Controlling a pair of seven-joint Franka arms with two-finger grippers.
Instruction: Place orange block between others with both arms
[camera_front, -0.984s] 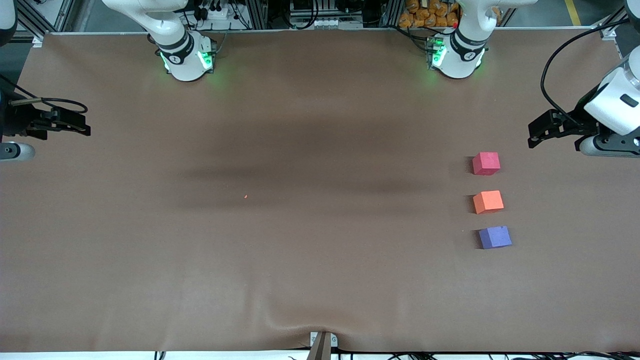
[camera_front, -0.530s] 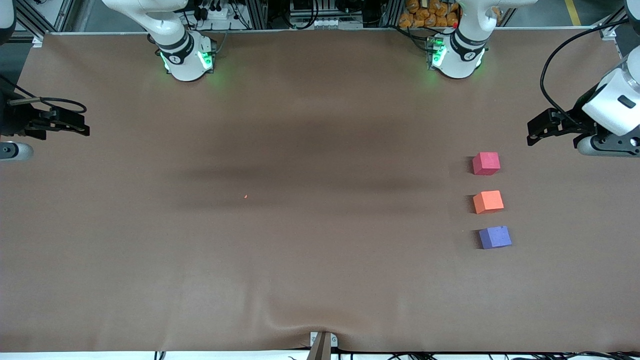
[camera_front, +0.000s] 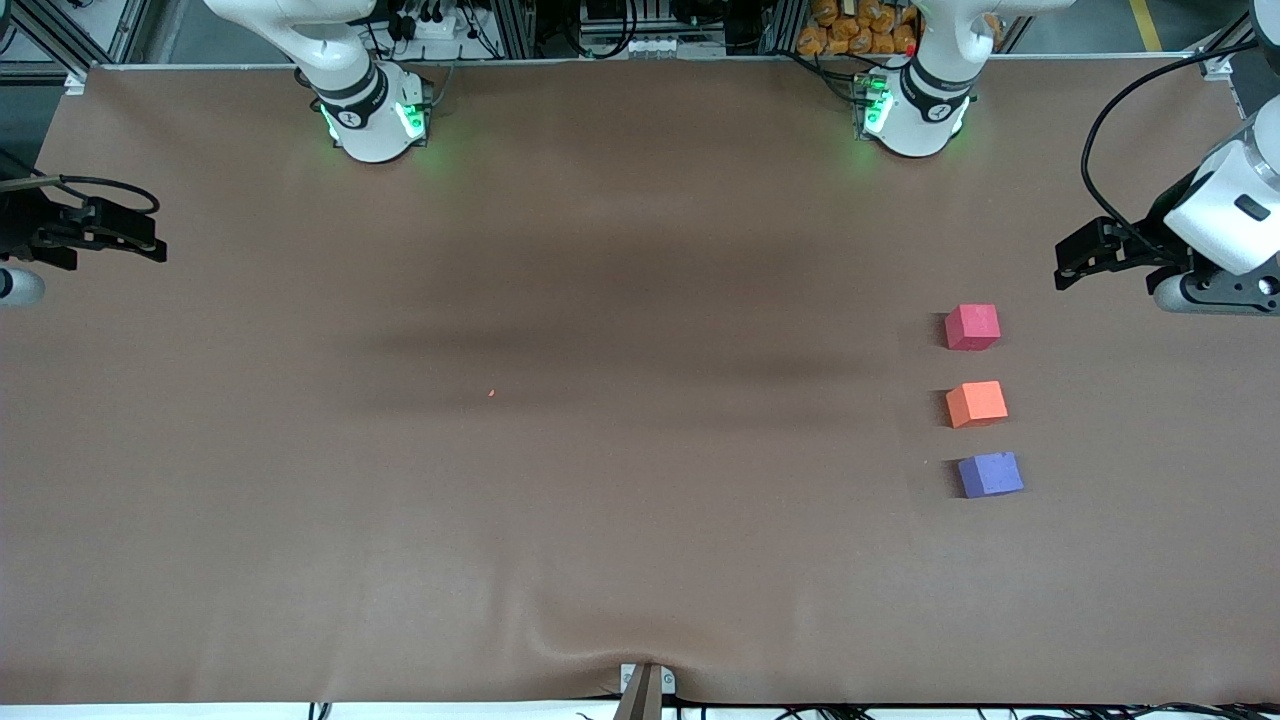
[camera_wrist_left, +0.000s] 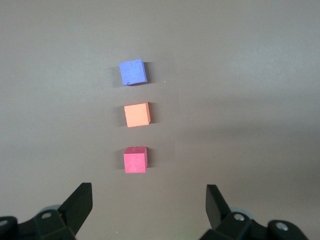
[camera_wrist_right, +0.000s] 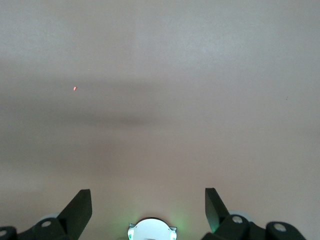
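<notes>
Three small cubes stand in a row on the brown table toward the left arm's end. The orange block (camera_front: 976, 403) (camera_wrist_left: 137, 114) sits between the pinkish-red cube (camera_front: 972, 327) (camera_wrist_left: 135, 160) and the purple-blue cube (camera_front: 990, 474) (camera_wrist_left: 133, 72), which is nearest the front camera. Small gaps separate them. My left gripper (camera_front: 1075, 265) (camera_wrist_left: 149, 200) hangs open and empty over the table's end by the red cube. At the right arm's end of the table my right gripper (camera_front: 150, 245) (camera_wrist_right: 148, 202) is also open and empty.
The green-lit arm bases (camera_front: 375, 120) (camera_front: 910, 115) stand along the table's back edge. A tiny orange speck (camera_front: 491, 393) (camera_wrist_right: 75, 88) lies mid-table. The brown cover bulges near a bracket (camera_front: 645, 685) at the front edge.
My right gripper has drawn back a little toward the table's end and the bases' side. The left gripper has shifted only slightly. The cubes have not moved.
</notes>
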